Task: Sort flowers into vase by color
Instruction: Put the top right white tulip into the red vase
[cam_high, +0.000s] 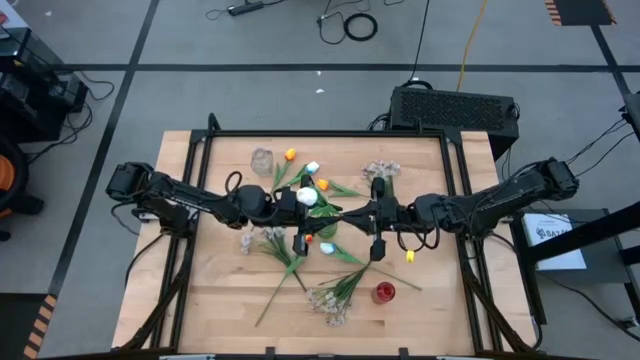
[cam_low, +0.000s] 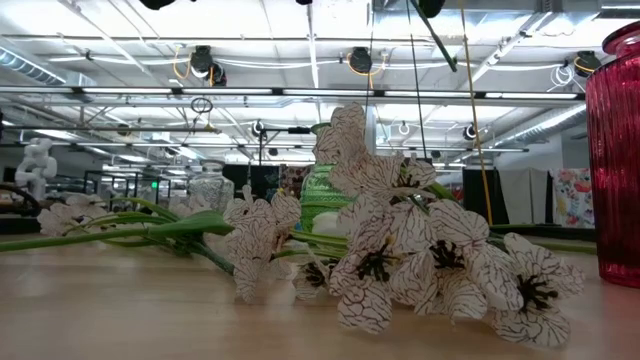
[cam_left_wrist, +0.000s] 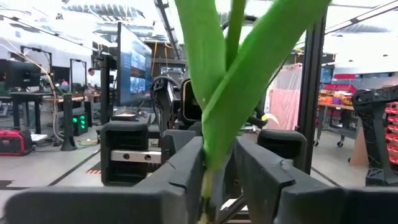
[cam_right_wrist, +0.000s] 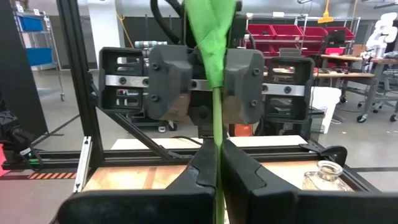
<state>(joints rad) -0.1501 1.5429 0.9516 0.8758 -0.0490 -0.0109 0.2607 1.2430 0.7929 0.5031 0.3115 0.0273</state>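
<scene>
White box beside the table: we see dark lettering on it, too small for us to read.
Monitor in the room: we see a lit display, nothing legible.
Elsewhere: we find no readable text, brand, number or sign.

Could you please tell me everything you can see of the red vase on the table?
The red vase looks like ribbed, translucent crimson glass, narrowing towards the top. It stands upright on the wooden table, on the right arm's half. A spray of pale blossoms lies close beside it; whether they touch cannot be told. No flower stands in it.
</scene>
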